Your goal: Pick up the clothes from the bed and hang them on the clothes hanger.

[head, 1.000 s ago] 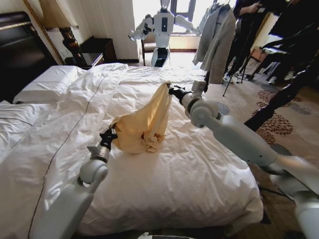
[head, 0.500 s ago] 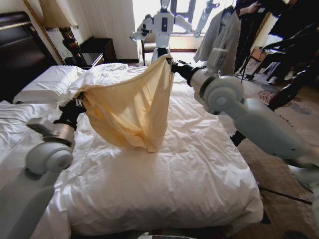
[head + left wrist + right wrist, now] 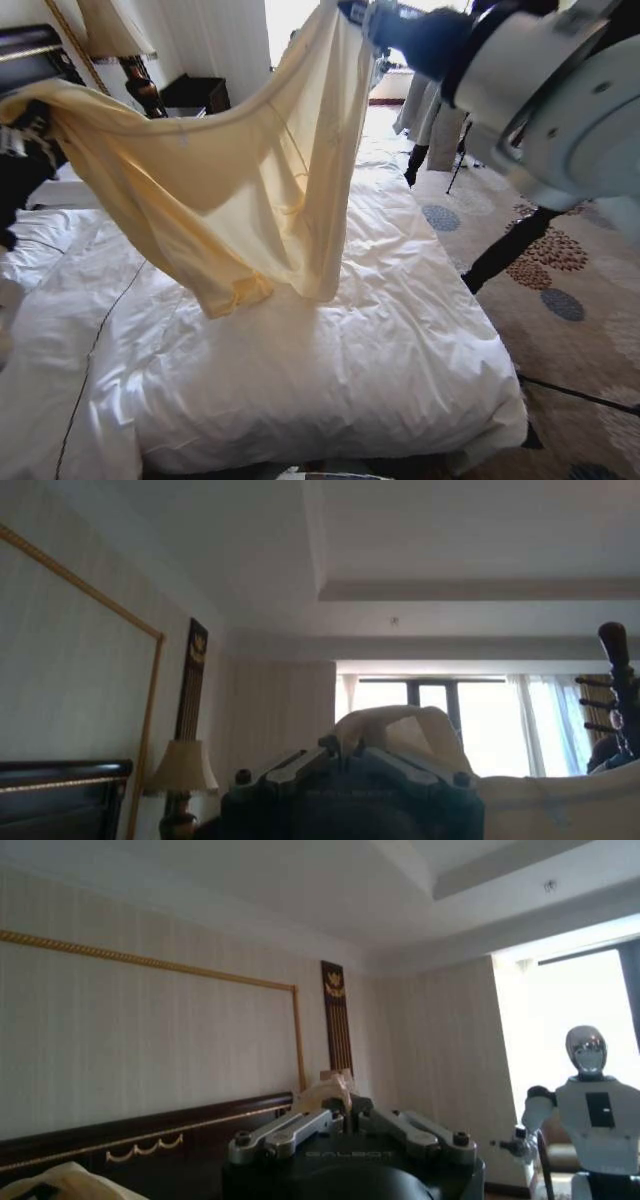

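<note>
Behind hanging clothes (image 3: 240,190): far part of bed (image 3: 400,330), pillows hidden. Above it, right gripper (image 3: 352,10) cut by frame edge.

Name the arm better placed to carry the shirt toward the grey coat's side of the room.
Right, probably. The right tool pinches the shirt on the side of the grey coat. The left tool grips the far end, by the lamp.

Bed (image 3: 330,380): white duvet (image 3: 400,300), pillow (image 3: 60,190) on top.
</note>
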### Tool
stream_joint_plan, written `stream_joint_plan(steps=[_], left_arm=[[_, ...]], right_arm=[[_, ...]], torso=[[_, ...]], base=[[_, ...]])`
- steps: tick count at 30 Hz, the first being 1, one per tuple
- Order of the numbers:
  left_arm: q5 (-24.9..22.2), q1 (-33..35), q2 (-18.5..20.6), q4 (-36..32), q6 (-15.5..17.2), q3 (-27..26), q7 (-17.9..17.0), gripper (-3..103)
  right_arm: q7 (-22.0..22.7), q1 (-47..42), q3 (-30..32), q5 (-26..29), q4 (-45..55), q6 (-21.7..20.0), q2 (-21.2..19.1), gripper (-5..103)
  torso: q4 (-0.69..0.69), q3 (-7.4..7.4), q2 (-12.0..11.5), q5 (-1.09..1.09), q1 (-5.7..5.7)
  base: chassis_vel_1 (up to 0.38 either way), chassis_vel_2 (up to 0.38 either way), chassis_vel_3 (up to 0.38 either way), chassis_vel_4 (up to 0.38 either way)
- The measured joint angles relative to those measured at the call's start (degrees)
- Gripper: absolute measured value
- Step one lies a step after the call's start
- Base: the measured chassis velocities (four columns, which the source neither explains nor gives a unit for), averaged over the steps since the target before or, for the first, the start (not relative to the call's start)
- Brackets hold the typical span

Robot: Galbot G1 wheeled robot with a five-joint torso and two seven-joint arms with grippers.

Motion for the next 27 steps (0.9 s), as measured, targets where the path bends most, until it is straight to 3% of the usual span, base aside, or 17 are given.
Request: stream_joint_plan(steps=[2, 4, 5, 8, 9, 12, 13, 17, 23, 26, 27], left_arm=[[-1.13, 0.8, 0.23, 0.03, 0.06, -2.41, 0.18, 0], [-5.87, 4.74, 0.68, 0.02, 0.41, -12.22, 1.2, 0], [-5.87, 4.74, 0.68, 0.02, 0.41, -12.22, 1.2, 0], [-11.24, 10.1, -0.05, 0.14, 0.42, -21.91, 1.99, 0], [-11.24, 10.1, -0.05, 0.14, 0.42, -21.91, 1.99, 0], [-17.19, 15.26, -1.74, 0.22, 0.36, -31.03, 2.69, 0], [-17.19, 15.26, -1.74, 0.22, 0.36, -31.03, 2.69, 0], [-22.76, 20.14, -3.9, 0.29, 0.23, -41.08, 3.52, 0], [-22.54, 19.57, -5.46, 0.37, 1.48, -37.45, 3.52, 0], [-16.59, 16.61, -6.56, 0.41, 2.68, -26.42, 4.49, 0], [-16.59, 16.61, -6.56, 0.41, 2.68, -26.42, 4.49, 0]], right_arm=[[0.01, 1.08, 0.0, 0.78, 0.13, 0.0, -0.28, 0], [0.0, 4.57, 0.11, 3.17, 0.87, -0.01, -1.35, 0], [0.0, 4.57, 0.11, 3.17, 0.87, -0.01, -1.35, 0], [0.61, 9.26, 0.91, 7.43, 2.61, -0.04, -2.84, 0], [0.61, 9.26, 0.91, 7.43, 2.61, -0.04, -2.84, 0], [0.95, 13.05, 1.91, 12.32, 4.1, -0.07, -4.95, 0], [0.95, 13.05, 1.91, 12.32, 4.1, -0.07, -4.95, 0], [0.91, 14.88, 4.06, 19.18, 8.06, -0.06, -9.72, 0], [-1.17, 8.32, 8.93, 20.45, 11.41, -0.83, -15.28, 0], [-3.17, 1.91, 10.64, 18.09, 13.0, -1.68, -19.8, 0], [-3.17, 1.91, 10.64, 18.09, 13.0, -1.68, -19.8, 0]], torso=[[0.0, 0.0, 0.0, 0.0, 0.0], [0.0, 0.0, 0.0, 0.04, 0.0], [0.0, 0.0, 0.0, 0.04, 0.0], [0.0, 0.0, 0.0, 0.02, 0.0], [0.0, 0.0, 0.0, 0.02, 0.0], [0.0, 0.0, 0.0, 0.01, 0.0], [0.0, 0.0, 0.0, 0.01, 0.0], [0.02, -0.01, 0.0, 0.06, -0.01], [0.0, -0.01, 0.0, 0.04, -0.02], [0.06, 0.01, -0.01, 0.06, 0.01], [0.06, 0.01, -0.01, 0.06, 0.01]], base=[[0.0, 0.0, 0.0, 0.0], [0.0, 0.0, 0.0, 0.0], [0.0, 0.0, 0.0, 0.0], [0.0, 0.0, 0.0, 0.0], [0.0, 0.0, 0.0, 0.0], [0.0, 0.0, 0.0, 0.0], [0.0, 0.0, 0.0, 0.0], [0.0, 0.0, 0.0, 0.0], [0.0, 0.0, 0.0, 0.0], [0.0, 0.0, 0.0, 0.0], [0.0, 0.0, 0.0, 0.0]])
